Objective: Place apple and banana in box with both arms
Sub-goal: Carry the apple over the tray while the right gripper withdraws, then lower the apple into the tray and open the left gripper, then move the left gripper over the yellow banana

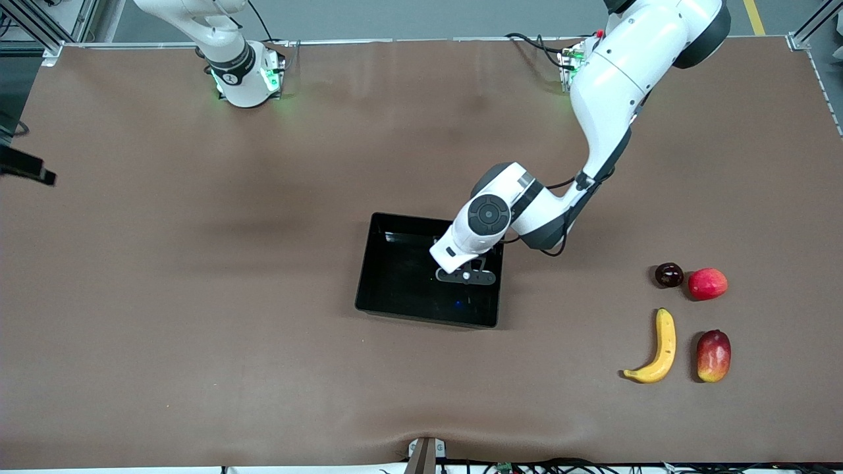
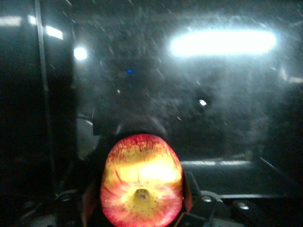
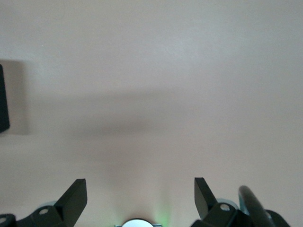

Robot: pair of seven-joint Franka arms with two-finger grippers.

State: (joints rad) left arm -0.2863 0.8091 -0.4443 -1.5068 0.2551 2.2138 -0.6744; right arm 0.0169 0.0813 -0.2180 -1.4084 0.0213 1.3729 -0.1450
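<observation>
My left gripper (image 1: 465, 275) reaches down into the black box (image 1: 395, 283) and is opening to release the apple (image 2: 142, 182), red with yellow patches. In the left wrist view the apple sits between the fingers just above the box's glossy floor (image 2: 213, 104). In the front view the hand hides the apple. The yellow banana (image 1: 655, 349) lies on the table toward the left arm's end, nearer the front camera than the box. My right gripper (image 3: 140, 189) is open and empty over bare brown table, its fingers showing at the left edge of the front view.
Beside the banana lie a red-yellow mango-like fruit (image 1: 714, 355), a smooth pinkish-red round fruit (image 1: 707, 284) and a small dark round fruit (image 1: 668, 274). The right arm's base (image 1: 244, 72) stands at the table's top edge.
</observation>
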